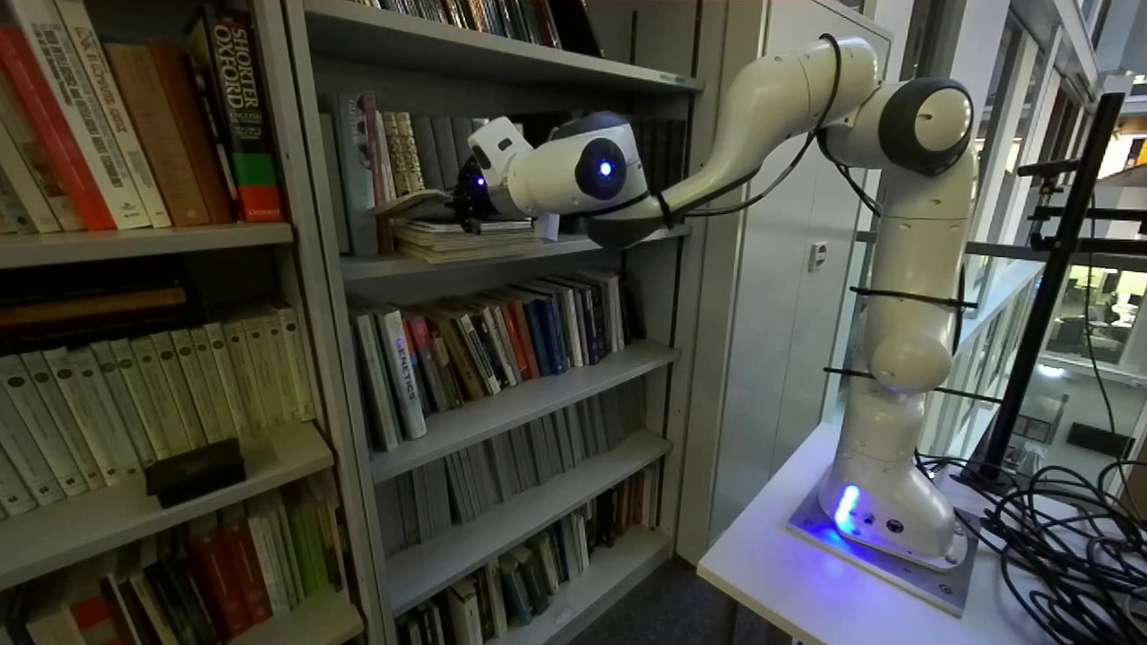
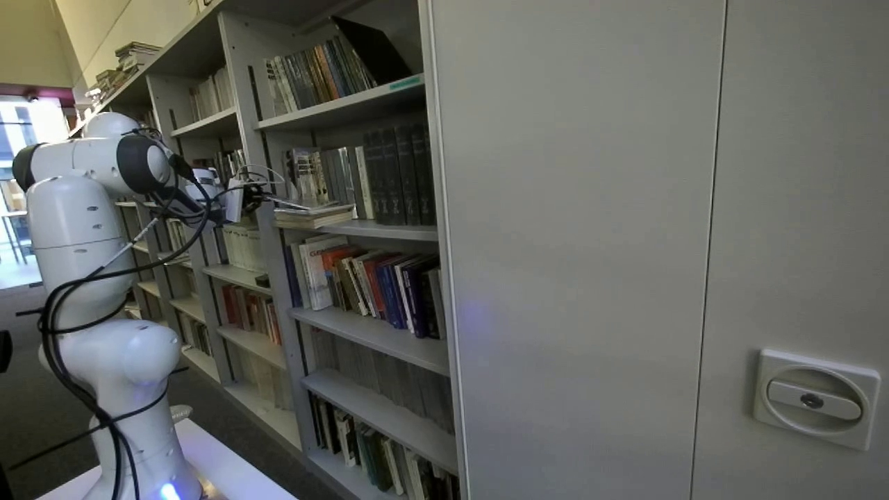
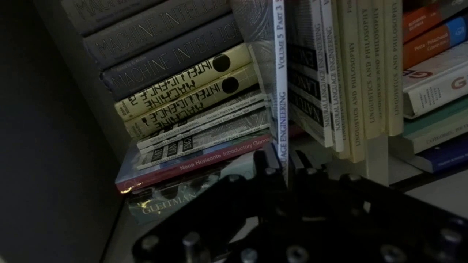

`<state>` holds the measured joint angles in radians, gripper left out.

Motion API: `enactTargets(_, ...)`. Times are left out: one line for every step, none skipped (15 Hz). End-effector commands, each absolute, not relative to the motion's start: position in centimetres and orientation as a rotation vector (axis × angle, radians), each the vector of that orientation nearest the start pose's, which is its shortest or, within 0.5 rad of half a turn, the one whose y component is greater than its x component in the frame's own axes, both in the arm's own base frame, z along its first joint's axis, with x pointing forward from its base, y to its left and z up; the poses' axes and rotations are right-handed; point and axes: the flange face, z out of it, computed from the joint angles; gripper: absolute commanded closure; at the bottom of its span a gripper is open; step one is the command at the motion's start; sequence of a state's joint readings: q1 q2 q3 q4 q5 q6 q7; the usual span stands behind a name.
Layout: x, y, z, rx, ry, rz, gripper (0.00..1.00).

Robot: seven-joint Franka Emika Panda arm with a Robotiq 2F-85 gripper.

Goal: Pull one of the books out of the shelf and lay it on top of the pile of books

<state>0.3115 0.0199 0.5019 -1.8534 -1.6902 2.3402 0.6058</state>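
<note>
All but closed at the gripper (image 3: 281, 160), clamped the thin book (image 3: 280, 73) by its spine just over the pile of books (image 1: 461, 244) on the shelf (image 1: 573, 391); seemed light, bendy, perhaps slippery (best pinched nearer mid-spine); couldn't see the spine's cut-off far end, nor judge contact below

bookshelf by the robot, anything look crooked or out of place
Yes: high in the bookshelf, a black book or folder leans far more steeply than the books beside it. The thin book held in the gripper also slants above the pile, though that looks like part of the job.
</note>
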Motion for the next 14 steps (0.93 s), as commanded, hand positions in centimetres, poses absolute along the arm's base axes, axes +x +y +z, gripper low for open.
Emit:
enactTargets(44.0, 40.5, 59.5, 1.577, 1.049, 1.356, 0.98)
enactTargets(44.0, 40.1, 59.8, 1.575, 1.040, 1.357, 0.98)
enactTargets(44.1, 39.8, 60.1, 1.577, 1.034, 1.358, 0.98)
enactTargets(44.2, 39.4, 60.5, 1.577, 1.025, 1.360, 0.98)
enactTargets(44.3, 39.1, 60.8, 1.572, 1.018, 1.361, 0.98)
enactTargets(44.4, 38.8, 61.0, 1.573, 1.012, 1.361, 0.98)
enactTargets(44.5, 38.3, 61.2, 1.578, 1.002, 1.357, 0.98)
enactTargets(44.6, 37.8, 61.5, 1.580, 0.995, 1.356, 0.98)
enactTargets(44.6, 37.5, 61.8, 1.582, 0.993, 1.361, 0.98)
enactTargets(44.7, 37.2, 62.1, 1.585, 0.992, 1.367, 0.98)
enactTargets(44.8, 37.0, 62.3, 1.578, 0.997, 1.375, 0.98)
enactTargets(44.7, 36.9, 62.5, 1.572, 1.005, 1.387, 0.98)
enactTargets(44.5, 36.8, 62.8, 1.570, 1.015, 1.400, 0.98)
enactTargets(44.3, 36.8, 63.1, 1.574, 1.025, 1.411, 0.98)
